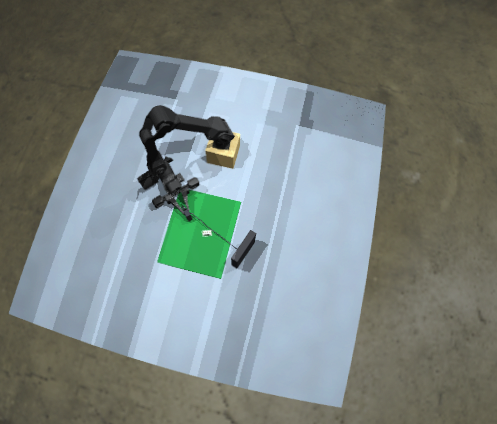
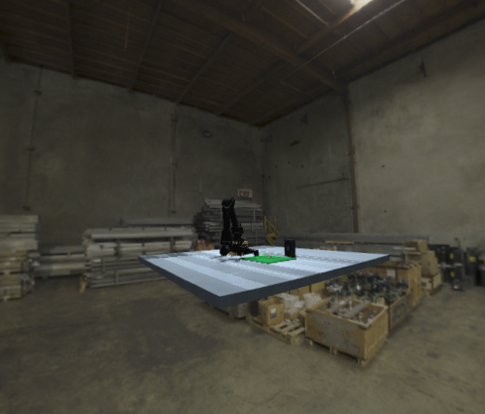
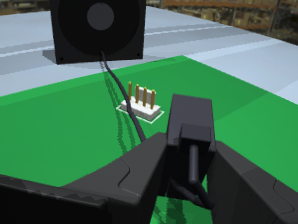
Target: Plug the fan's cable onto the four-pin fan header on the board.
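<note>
My gripper (image 1: 188,218) (image 3: 186,145) is shut on the black plug (image 3: 190,117), which stands out between the fingertips in the wrist view. The white header (image 1: 207,233) (image 3: 141,108) with its upright gold pins sits on the green board (image 1: 196,260) (image 2: 269,260) (image 3: 65,135). In the wrist view the plug is to the right of the header and nearer the camera, apart from it. The thin dark cable (image 3: 115,80) runs from the fan (image 1: 244,249) (image 2: 290,248) (image 3: 100,37) and passes in front of the header in the wrist view. The plug's underside is hidden.
The fan stands upright just beyond the board's edge. The arm's base stands on a tan block (image 1: 222,158) behind the board. The board lies on a pale striped table (image 1: 311,250) (image 2: 221,283).
</note>
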### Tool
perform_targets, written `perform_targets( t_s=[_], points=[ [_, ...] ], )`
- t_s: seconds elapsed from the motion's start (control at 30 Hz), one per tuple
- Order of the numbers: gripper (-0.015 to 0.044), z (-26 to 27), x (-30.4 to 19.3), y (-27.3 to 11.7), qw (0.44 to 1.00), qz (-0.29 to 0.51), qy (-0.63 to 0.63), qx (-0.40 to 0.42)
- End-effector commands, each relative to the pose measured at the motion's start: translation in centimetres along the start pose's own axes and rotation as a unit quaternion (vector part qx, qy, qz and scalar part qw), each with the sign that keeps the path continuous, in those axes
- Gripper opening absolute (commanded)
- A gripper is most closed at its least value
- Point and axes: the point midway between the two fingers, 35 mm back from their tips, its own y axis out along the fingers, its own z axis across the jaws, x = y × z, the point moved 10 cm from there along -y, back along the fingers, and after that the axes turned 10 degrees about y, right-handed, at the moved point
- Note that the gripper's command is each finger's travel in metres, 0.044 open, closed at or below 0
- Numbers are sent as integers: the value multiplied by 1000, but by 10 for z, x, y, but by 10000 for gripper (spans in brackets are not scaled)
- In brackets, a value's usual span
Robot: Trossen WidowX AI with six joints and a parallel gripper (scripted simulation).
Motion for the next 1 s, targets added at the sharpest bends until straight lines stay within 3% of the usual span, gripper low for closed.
perform_targets(
  t_s=[0.0, 0.97],
  points=[
    [0, -1, -5, 1, 1000, 1, 0, 0],
    [0, -2, -12, 2, 1000, 0, 0, 0]
  ],
)
